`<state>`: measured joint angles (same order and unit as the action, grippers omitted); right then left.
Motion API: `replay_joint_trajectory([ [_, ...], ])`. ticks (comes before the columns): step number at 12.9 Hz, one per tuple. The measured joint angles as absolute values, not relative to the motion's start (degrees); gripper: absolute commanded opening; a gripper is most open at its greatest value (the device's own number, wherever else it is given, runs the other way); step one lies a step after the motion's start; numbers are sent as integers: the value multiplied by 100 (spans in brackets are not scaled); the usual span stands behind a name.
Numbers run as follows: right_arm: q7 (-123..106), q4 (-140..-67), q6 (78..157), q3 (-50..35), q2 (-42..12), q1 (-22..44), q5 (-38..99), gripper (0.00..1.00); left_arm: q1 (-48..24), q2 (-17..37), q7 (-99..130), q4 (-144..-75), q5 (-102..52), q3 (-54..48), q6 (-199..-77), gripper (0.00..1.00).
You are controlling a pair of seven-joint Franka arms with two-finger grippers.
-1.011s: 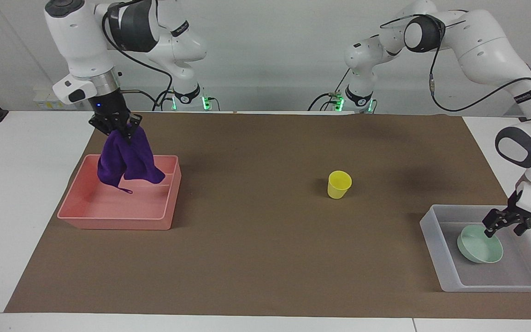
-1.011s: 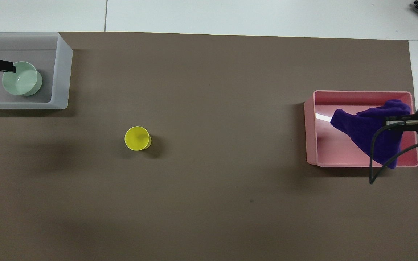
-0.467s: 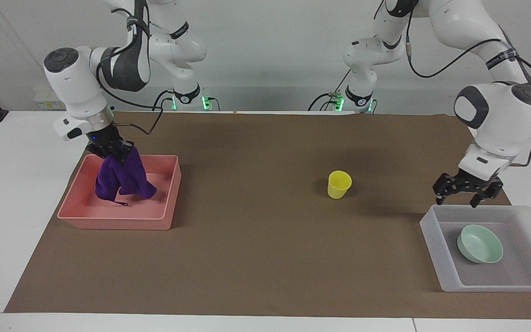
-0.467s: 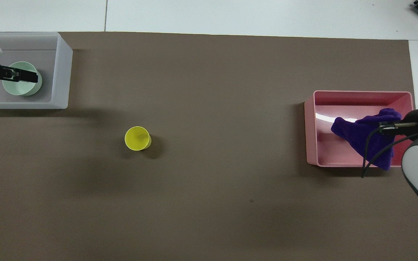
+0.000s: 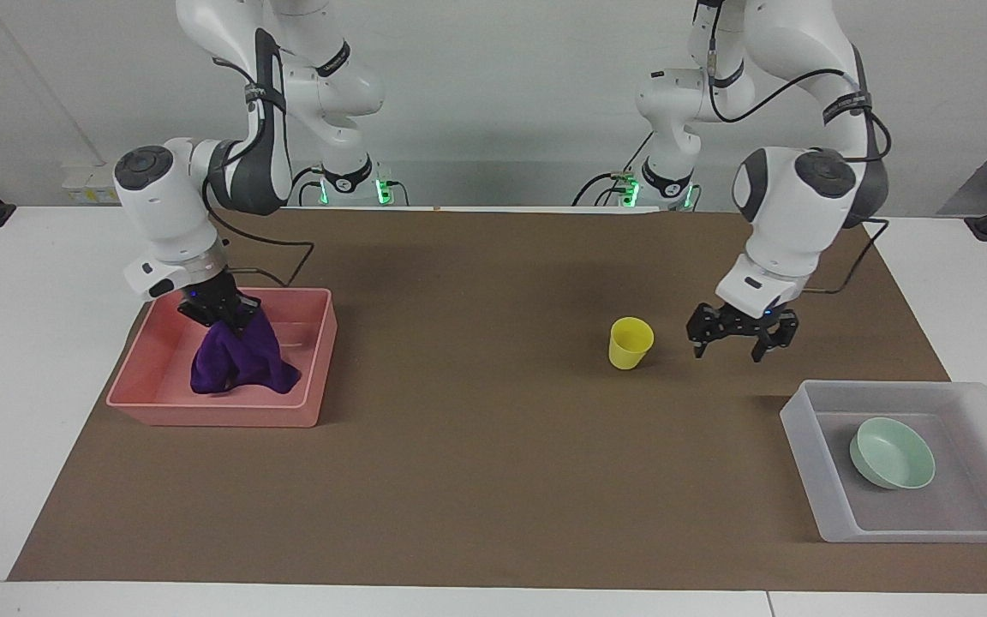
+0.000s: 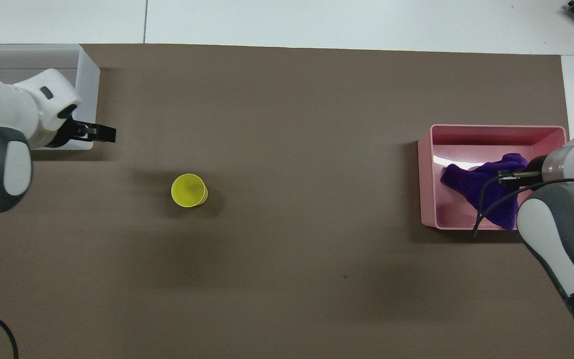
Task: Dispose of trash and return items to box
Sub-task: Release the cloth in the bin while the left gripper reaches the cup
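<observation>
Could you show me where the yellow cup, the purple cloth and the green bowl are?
yellow cup (image 5: 631,343): facing view, on its side wall.
purple cloth (image 5: 241,364): facing view, on the bunched folds lying in the pink bin.
green bowl (image 5: 892,452): facing view, on its inner hollow.

The brown mat (image 5: 476,446) lies bare between the pink bin (image 5: 309,377) and the yellow cup (image 5: 631,343), so a gripper can pass there freely. The cup stands alone, open on every side. Toward the left arm's end, the tray (image 5: 802,428) walls block a low pass.
</observation>
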<state>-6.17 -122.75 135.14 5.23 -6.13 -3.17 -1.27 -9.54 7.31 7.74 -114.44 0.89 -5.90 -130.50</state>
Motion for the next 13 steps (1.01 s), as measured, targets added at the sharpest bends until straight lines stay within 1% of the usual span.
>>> replay_joint_trajectory([
  [1,-609,-12278,13636,515,-742,-317,-126,27,-1068,719,853,-11609,89,-591,-13194,100],
  [2,-596,-12277,13681,503,-825,-316,-124,81,-1153,696,898,-11772,89,-589,-13321,100],
  [3,-571,-12277,13704,495,-862,-312,-122,100,-1213,664,947,-11950,89,-590,-13456,100],
  [4,-545,-12277,13705,489,-865,-310,-122,100,-1244,637,971,-12108,89,-588,-13582,95],
  [5,-527,-12273,13705,485,-865,-309,-122,100,-1274,611,972,-12276,89,-588,-13708,73],
  [6,-522,-12264,13706,479,-862,-308,-121,100,-1314,593,978,-12409,89,-586,-13802,19],
  [7,-520,-12243,13706,461,-842,-298,-121,100,-1349,581,1025,-12525,89,-588,-13864,0],
  [10,-495,-12156,13571,407,-546,-144,-121,100,-1450,573,1188,-12698,89,-586,-14018,0],
  [13,-349,-11926,12834,397,-52,-104,-120,100,-1459,542,1205,-12703,89,-562,-14025,0],
])
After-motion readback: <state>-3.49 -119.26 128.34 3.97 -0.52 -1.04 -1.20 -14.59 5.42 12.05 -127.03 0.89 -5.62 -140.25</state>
